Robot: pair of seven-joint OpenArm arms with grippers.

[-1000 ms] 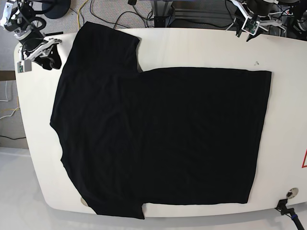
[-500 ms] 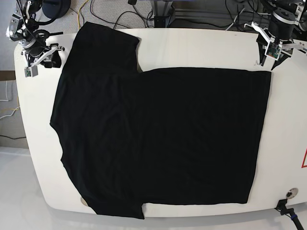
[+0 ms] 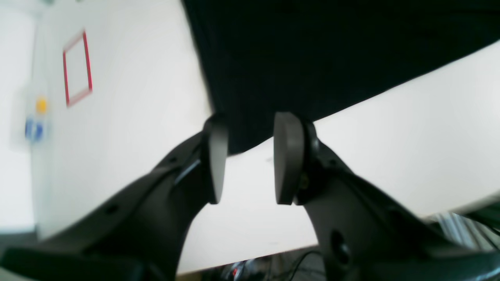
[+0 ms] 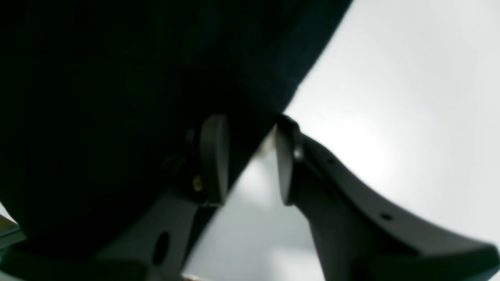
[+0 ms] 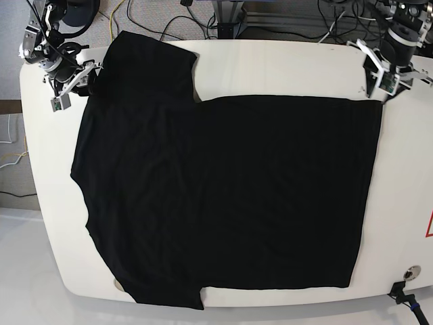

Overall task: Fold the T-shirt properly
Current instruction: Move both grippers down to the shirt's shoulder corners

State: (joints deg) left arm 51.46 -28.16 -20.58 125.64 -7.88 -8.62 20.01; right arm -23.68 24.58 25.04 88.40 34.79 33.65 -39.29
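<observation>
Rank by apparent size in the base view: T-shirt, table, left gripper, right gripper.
1. table
2. T-shirt, covering most of the tabletop
3. right gripper and left gripper: look about alike, so unranked.

A white bench point(image 5: 284, 68) with rounded corners is filling most of the base view, its surface lying bright under even overhead light. Dark cables point(image 5: 159, 24) and one yellow cable point(image 5: 114, 15) are trailing over the grey floor point(image 5: 284, 20) beyond its far edge. A red outline mark point(image 5: 429, 225) is showing at the bench's right edge, and a small round fitting point(image 5: 410, 274) is sitting near its front right corner. Pale flooring point(image 5: 20, 271) is stretching along the near left side.
</observation>
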